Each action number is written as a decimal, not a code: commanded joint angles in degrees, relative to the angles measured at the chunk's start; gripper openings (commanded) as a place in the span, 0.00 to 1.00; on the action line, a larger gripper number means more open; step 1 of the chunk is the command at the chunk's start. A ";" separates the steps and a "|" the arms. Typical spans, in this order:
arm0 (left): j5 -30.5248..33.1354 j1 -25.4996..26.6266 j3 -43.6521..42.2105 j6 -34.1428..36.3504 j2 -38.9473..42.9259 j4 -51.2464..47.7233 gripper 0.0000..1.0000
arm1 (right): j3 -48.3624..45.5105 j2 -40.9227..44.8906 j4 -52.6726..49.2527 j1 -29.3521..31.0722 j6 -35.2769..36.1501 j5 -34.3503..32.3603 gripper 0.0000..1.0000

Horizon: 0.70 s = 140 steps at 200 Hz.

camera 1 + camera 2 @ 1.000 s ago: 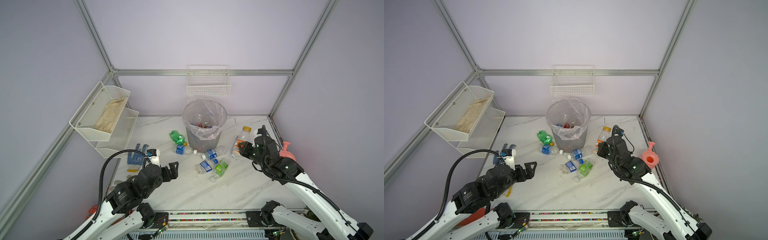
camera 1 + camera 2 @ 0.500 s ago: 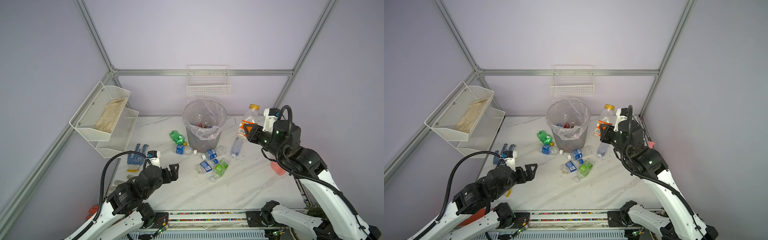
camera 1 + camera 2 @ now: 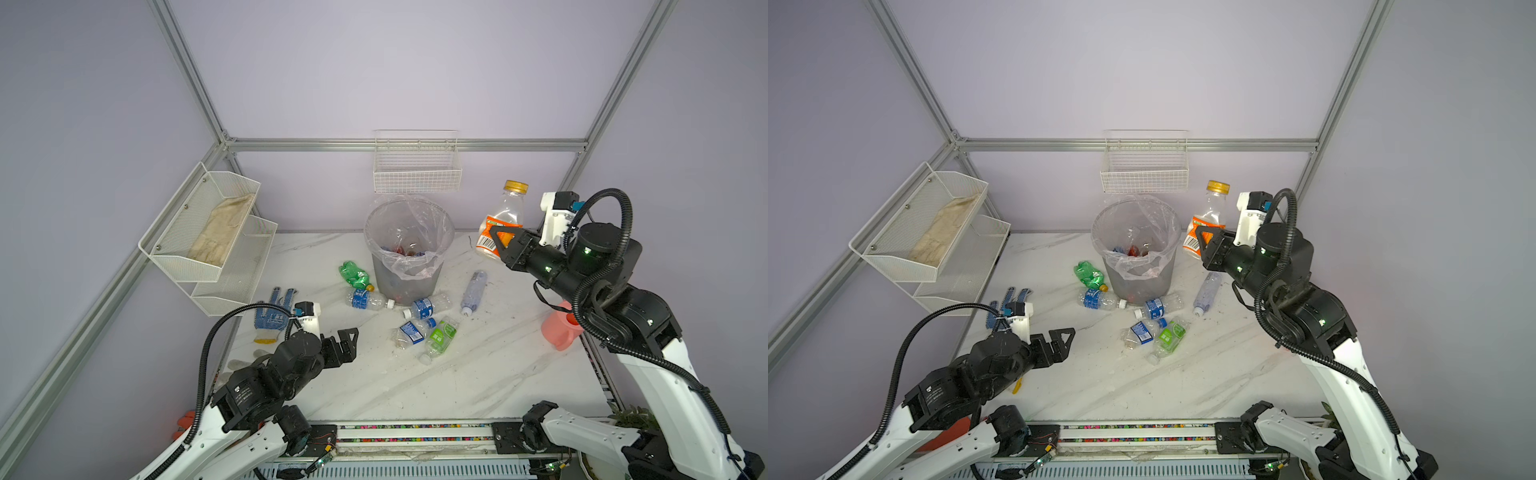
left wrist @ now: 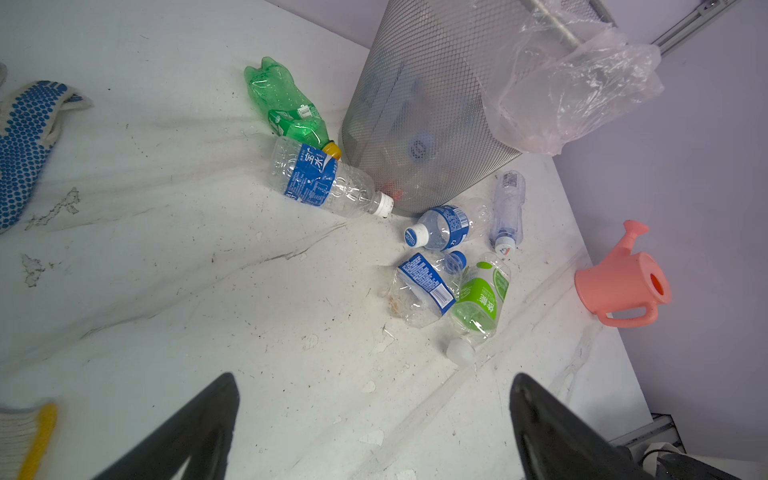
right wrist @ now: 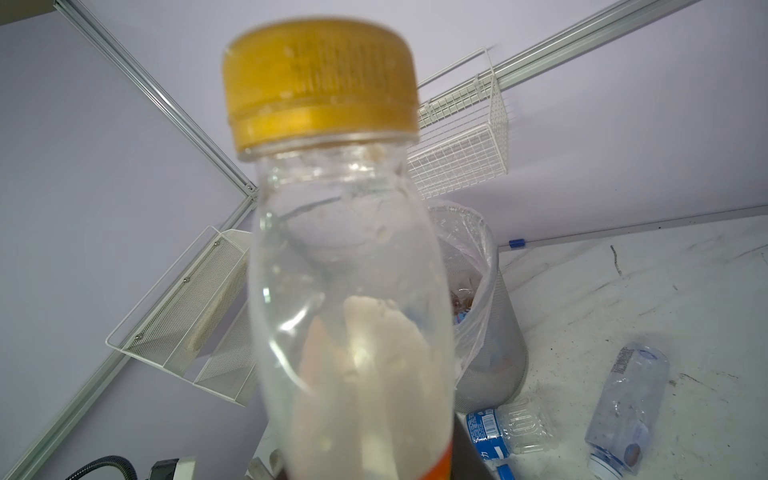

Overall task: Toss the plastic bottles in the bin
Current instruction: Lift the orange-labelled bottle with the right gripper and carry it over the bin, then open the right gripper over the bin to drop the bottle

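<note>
beside the bin (image 3: 419, 286), the bottle (image 3: 505, 212) shows its barcode only from above.

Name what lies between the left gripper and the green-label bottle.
Only bare table lies between left gripper and green-label bottle; the left wrist view shows it.

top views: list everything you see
bin: 1, grey mesh, back middle, bottles inside
orange-label bottle: 1, clear, held right of bin
green bottle: 1, green, left of bin
blue-label bottles: 3, clear, front of bin
green-label bottle: 1, clear, beside them
pale bottle: 1, clear, right of bin
watering can: 1, pink, right edge
glove: at least 1, blue-dotted, left
wire basket: 1, white, back wall
mesh shelf: 1, white, left wall
cloth: 1, beige, on shelf
left claw: 1, black, open, front left
right claw: 1, black, shut on orange-label bottle
</note>
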State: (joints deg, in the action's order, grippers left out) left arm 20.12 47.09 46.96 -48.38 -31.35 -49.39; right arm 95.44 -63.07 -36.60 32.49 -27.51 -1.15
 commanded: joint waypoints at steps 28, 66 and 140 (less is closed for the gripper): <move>-0.89 0.30 -1.25 0.68 0.59 1.31 1.00 | 7.69 -13.06 3.20 -0.15 1.22 3.14 0.00; -1.90 0.34 0.11 1.40 0.49 1.45 1.00 | 27.27 -36.86 -9.19 -0.12 3.91 1.74 0.30; -0.13 0.35 0.24 2.08 0.69 0.38 1.00 | 16.22 -25.89 -2.41 1.45 2.13 -4.07 0.97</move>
State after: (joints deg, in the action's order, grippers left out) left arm 19.09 47.09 46.98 -47.33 -29.69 -49.43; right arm 114.83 -98.17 -42.61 33.56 -25.21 -2.90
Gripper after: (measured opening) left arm 0.998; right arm 0.974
